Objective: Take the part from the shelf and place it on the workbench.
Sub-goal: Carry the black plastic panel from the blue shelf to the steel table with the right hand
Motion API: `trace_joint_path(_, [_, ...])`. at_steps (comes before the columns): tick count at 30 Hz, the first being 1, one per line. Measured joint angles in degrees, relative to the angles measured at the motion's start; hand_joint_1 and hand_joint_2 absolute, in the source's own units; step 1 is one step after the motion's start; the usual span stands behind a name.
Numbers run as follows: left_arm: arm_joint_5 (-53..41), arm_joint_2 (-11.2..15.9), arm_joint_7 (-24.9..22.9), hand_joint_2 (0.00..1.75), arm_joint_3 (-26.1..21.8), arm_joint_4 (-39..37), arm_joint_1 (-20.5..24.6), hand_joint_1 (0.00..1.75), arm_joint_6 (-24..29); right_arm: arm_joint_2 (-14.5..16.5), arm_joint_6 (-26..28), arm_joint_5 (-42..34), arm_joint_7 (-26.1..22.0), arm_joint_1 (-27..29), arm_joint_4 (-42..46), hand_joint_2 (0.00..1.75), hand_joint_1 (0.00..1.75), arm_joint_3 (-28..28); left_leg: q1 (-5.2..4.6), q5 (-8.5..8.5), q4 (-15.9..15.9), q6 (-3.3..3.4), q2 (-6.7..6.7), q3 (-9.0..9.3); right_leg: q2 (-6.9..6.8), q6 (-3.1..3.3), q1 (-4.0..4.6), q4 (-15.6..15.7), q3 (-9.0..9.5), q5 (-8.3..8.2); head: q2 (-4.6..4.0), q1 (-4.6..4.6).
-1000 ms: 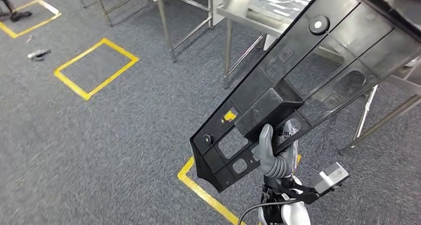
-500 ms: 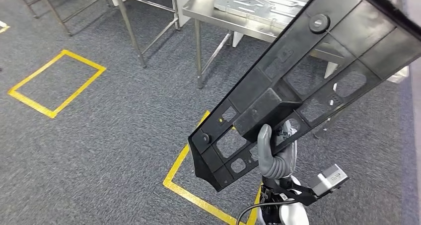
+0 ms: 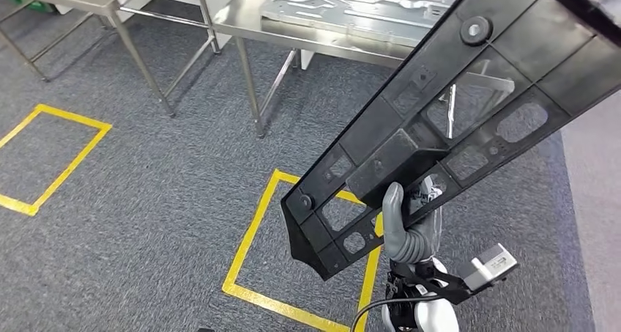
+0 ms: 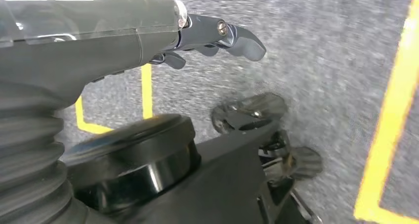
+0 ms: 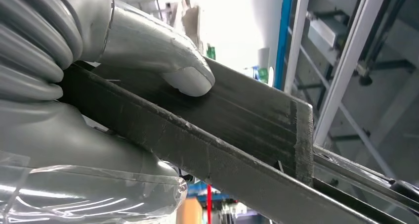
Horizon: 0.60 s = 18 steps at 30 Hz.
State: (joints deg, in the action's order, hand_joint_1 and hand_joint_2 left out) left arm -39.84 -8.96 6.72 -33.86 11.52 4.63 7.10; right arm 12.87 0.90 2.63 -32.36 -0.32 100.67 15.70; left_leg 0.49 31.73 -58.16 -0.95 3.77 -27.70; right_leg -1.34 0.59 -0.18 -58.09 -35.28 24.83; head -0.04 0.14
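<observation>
Black ribbed plastic part (image 3: 454, 119) gripped by right hand (image 3: 404, 229) fingers, left hand (image 4: 148, 41) loosely curled, empty

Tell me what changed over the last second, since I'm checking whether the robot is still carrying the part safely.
The whole head view shifted: the camera turned or walked, so the steel workbench and the yellow floor square now sit nearer the middle. That is the robot's own motion, not the things moving. The right hand still grips the black part at the same tilt. The left hand hangs over the carpet, holding nothing.

A workshop floor: grey carpet (image 3: 146, 200) marked with yellow tape squares (image 3: 253, 244), and steel benches (image 3: 242, 26) carrying metal plates (image 3: 344, 2).
</observation>
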Motion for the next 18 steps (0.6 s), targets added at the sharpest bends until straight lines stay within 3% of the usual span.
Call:
trace_joint_path(2, [0.0, 0.0, 0.0, 1.75, 0.0, 0.0, -0.1, 0.0, 0.0, 0.0, 0.0, 0.0, 0.0, -0.3, 0.0, 1.75, 1.75, 0.1, 0.29, 2.81, -6.2, -0.26, -2.55, -3.12, 1.17, 0.61, -0.19, 0.3, 0.48, 0.27, 0.0, -0.13])
trace_joint_path(4, [0.0, 0.0, 0.0, 1.75, 0.0, 0.0, -0.4, 0.0, 0.0, 0.0, 0.0, 0.1, 0.0, -0.3, -0.1, 1.75, 1.75, 0.2, 0.41, 4.93, -13.8, -0.45, -3.21, -7.81, 2.53, 0.94, -0.12, 0.2, 0.81, 0.73, 0.0, -0.16])
trace_joint_path(5, [0.0, 0.0, 0.0, 1.75, 0.0, 0.0, -0.6, 0.0, 0.0, 0.0, 0.0, 0.1, 0.0, -0.3, -0.1, 1.75, 1.75, 0.2, 0.43, 4.6, -15.6, -0.54, -3.25, -9.37, 3.29, 0.93, -0.1, 0.2, 1.07, 0.97, 0.0, -0.15])
trace_joint_path(6, [0.0, 0.0, 0.0, 1.75, 0.0, 0.0, -0.7, 0.0, 0.0, 0.0, 0.0, 0.1, 0.0, -0.3, -0.2, 1.75, 1.75, 0.2, 0.48, 2.94, -15.1, -0.6, -3.29, -9.88, 4.12, 0.83, -0.11, 0.1, 1.43, 1.28, 0.0, -0.16])
trace_joint_path(8, [0.0, 0.0, 0.1, 1.75, 0.0, 0.0, -0.8, 0.0, 0.0, 0.0, 0.0, 0.1, 0.0, -0.3, -0.2, 1.75, 1.75, 0.3, 0.67, -2.25, -8.9, -0.55, -4.15, -8.34, 5.67, 0.48, -0.19, -0.3, 2.33, 2.08, 0.0, -0.15])
trace_joint_path(9, [0.0, 0.0, 0.1, 1.75, 0.0, 0.0, -0.8, 0.0, 0.0, 0.0, 0.0, 0.1, 0.0, -0.4, -0.2, 1.75, 1.75, 0.3, 0.78, -4.12, -5.5, -0.42, -5.42, -7.25, 6.34, 0.21, -0.17, -0.6, 2.62, 2.52, 0.0, -0.12])
trace_joint_path(10, [0.0, 0.0, 0.1, 1.75, 0.0, 0.0, -0.8, 0.0, 0.0, 0.0, 0.0, 0.1, 0.0, -0.5, -0.2, 1.75, 1.75, 0.4, 0.83, -4.85, -3.0, -0.18, -6.53, -6.29, 6.96, -0.1, -0.22, -0.8, 2.68, 2.84, 0.01, -0.13])
trace_joint_path(12, [0.0, 0.0, 0.2, 1.75, 0.0, 0.0, -0.6, 0.0, 0.0, 0.0, 0.0, 0.1, 0.0, -0.6, -0.3, 1.75, 1.75, 0.4, 0.61, -4.3, -1.1, 0.51, -7.7, -5.49, 7.98, -0.88, -0.45, -0.9, 2.55, 2.98, 0.01, -0.12])
trace_joint_path(14, [0.0, 0.0, 0.3, 1.75, -0.1, 0.0, -0.5, 0.0, 0.0, 0.0, 0.0, 0.0, 0.0, -0.5, -0.3, 1.75, 1.75, 0.5, 0.48, -3.94, -0.3, 1.37, -6.78, -4.78, 8.25, -1.57, -0.68, -1.0, 2.56, 2.77, 0.0, -0.13])
trace_joint_path(16, [0.1, -0.1, 0.3, 1.75, -0.1, 0.0, -0.6, 0.0, 0.0, -0.1, 0.0, 0.0, 0.0, -0.6, -0.3, 1.75, 1.75, 0.5, 0.6, -3.55, 0.3, 2.15, -5.73, -3.46, 6.08, -2.05, -0.53, -3.4, 1.59, 3.21, 0.0, 0.08])
trace_joint_path(18, [0.1, -0.2, 0.4, 1.75, -0.2, 0.0, -0.6, 0.0, 0.0, -0.1, 0.0, 0.0, 0.0, -0.9, -0.4, 1.75, 1.75, 0.7, 0.54, -2.84, 0.6, 2.58, -4.55, -2.15, 3.17, -2.43, -0.41, -9.3, -2.05, 4.95, 0.0, 0.35])
